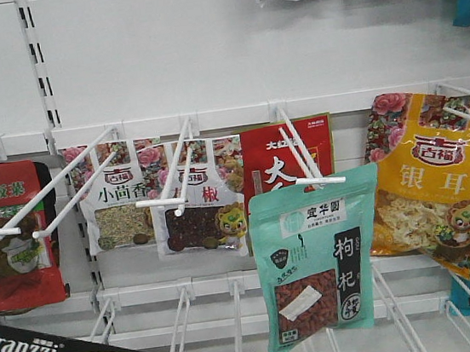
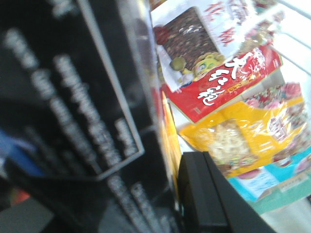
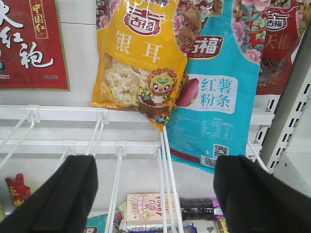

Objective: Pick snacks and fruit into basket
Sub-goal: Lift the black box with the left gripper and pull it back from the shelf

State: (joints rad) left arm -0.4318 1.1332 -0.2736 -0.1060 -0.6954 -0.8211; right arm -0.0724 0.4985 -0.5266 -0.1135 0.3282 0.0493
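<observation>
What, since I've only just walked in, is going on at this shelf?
A two-armed robot faces a shelf of hanging snack pouches. Its open right gripper hovers before a yellow pouch and a blue pouch, holding nothing. A left finger shows close beside a black box; the left gripper is holding it. No basket or fruit is in view.
</observation>
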